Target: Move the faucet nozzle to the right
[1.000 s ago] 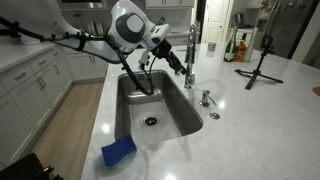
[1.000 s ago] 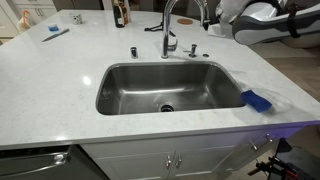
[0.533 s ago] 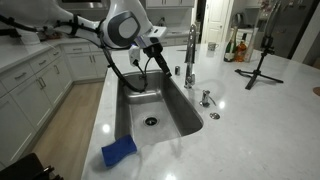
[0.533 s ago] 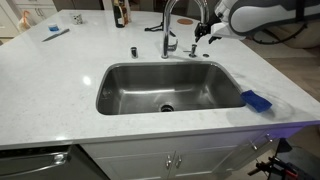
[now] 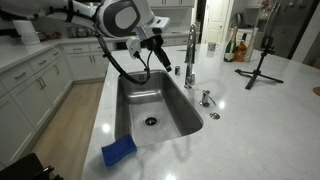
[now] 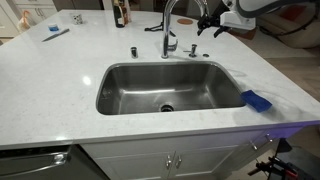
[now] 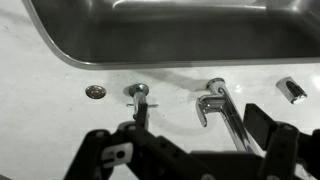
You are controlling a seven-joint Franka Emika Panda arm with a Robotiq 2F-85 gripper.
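Wrist view: faucet nozzle [image 7: 224,110] arch hidden behind end effector [image 7: 190,138]; end effector base cut by bottom edge.

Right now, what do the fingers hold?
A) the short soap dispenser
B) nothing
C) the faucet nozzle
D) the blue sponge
B: in the wrist view the fingers stand wide apart with nothing between them, and in an exterior view they hang clear of the faucet nozzle.
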